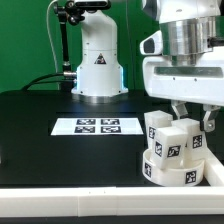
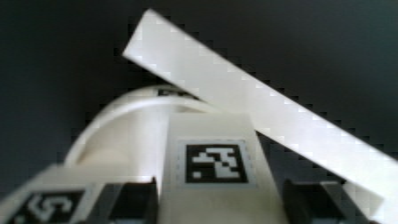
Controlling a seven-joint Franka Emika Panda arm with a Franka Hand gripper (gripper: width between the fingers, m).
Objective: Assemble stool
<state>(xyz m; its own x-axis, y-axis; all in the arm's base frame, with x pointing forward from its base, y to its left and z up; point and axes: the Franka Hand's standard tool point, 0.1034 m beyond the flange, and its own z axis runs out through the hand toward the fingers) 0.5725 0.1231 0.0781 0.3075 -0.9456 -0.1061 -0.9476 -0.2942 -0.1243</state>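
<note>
Robot base [image 1: 98, 62]: we see it at the rear of the black table [image 1: 40, 120], white, with a triangular warning sticker, towards the exterior view's left.
Marker board [image 1: 97, 126]: a thin white sheet lying flat on the table in front of the base, carrying two rows of square tags.
Edge rail [image 1: 60, 205]: a long white strip along the table's near edge; in the wrist view a short side rail at the table's right crosses the picture as a slanted white bar [image 2: 267, 100].
Stool seat [image 1: 172, 170]: a low round white disc near the front of the table on the exterior view's right, touching the rail, with tags on its side wall.
Leg blocks [image 1: 170, 135]: we count several chunky white tagged blocks standing on the seat, close together (how they join we cannot tell).
Gripper [image 1: 190, 118]: hanging from the white arm directly over the blocks, its fingers closed around a leg block [image 2: 214, 150] (the wrist view shows that tagged block between the dark pads [image 2: 116, 205]).
</note>
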